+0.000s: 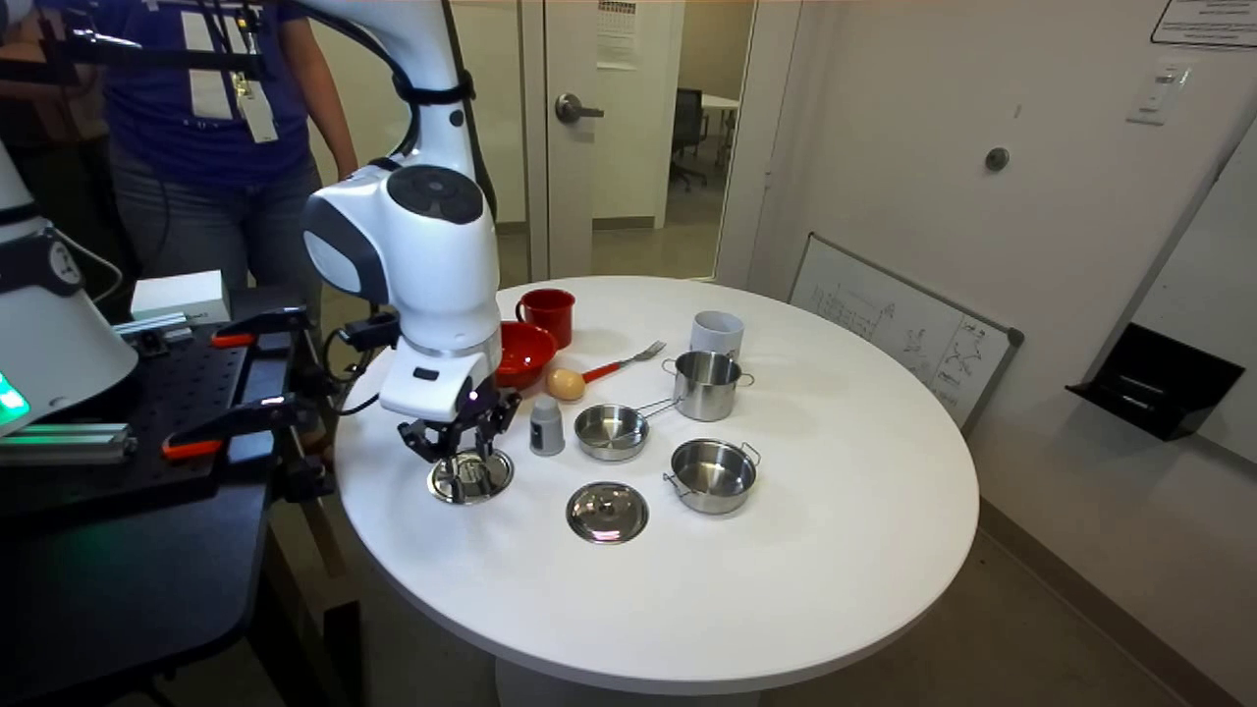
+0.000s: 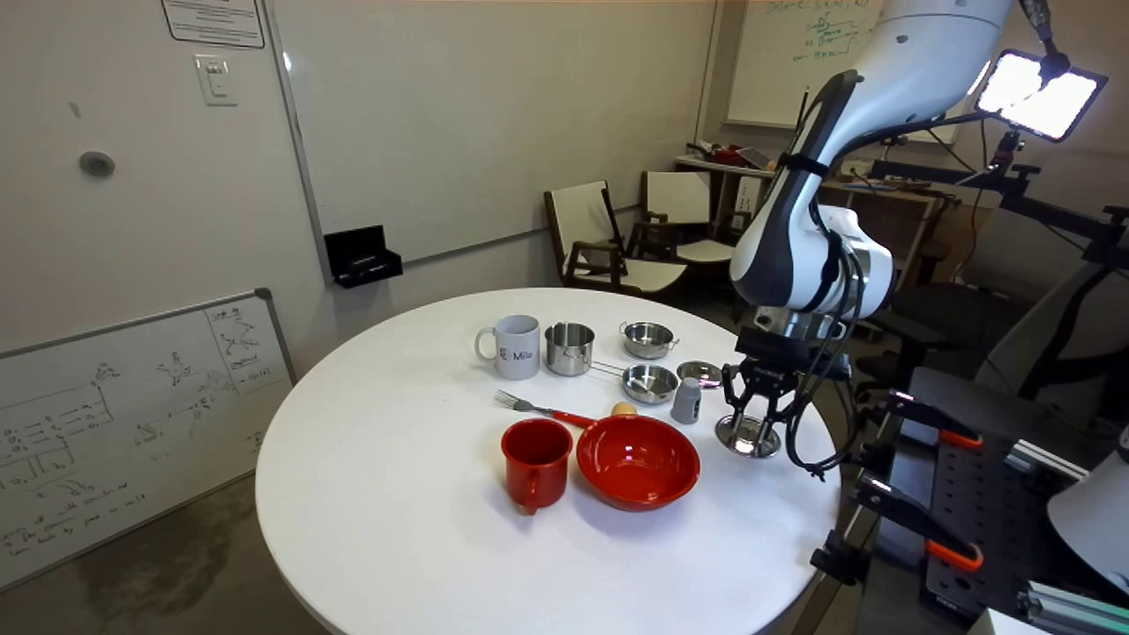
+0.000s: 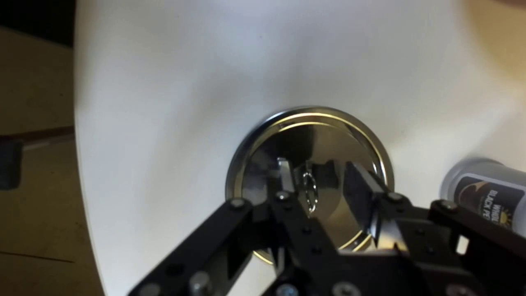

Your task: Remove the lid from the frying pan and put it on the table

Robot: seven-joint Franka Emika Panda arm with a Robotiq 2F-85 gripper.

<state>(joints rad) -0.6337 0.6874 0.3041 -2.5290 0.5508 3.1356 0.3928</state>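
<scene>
A black gripper point(image 1: 466, 454) on a white robot arm point(image 1: 447, 255) hangs low over a round metal lid point(image 3: 326, 201) lying near the edge of a round white table point(image 1: 845, 550), its two fingers point(image 3: 357, 193) apart, with the lid's small wire loop point(image 3: 311, 193) between them in the wrist view. Dark reflections on the metal make it hard to say whether either finger touches the lid. The frying pan point(image 1: 611, 432) sits uncovered on the table in both exterior views, its thin handle reaching toward a tall steel pot point(image 1: 705, 388). A gray pepper shaker point(image 1: 547, 427) stands upright between lid and pan. A second lid point(image 1: 607, 513) lies near a low steel pot point(image 1: 714, 476) with two handles. A pale mug point(image 2: 518, 346) stands beside the tall pot, and in an exterior view a red cup point(image 2: 536, 467) and a red bowl point(image 2: 638, 463) stand just beside each other, a red-handled fork point(image 2: 547, 408) close by. A person point(image 1: 206, 157) in a purple-blue shirt stands behind the arm in an exterior view.
</scene>
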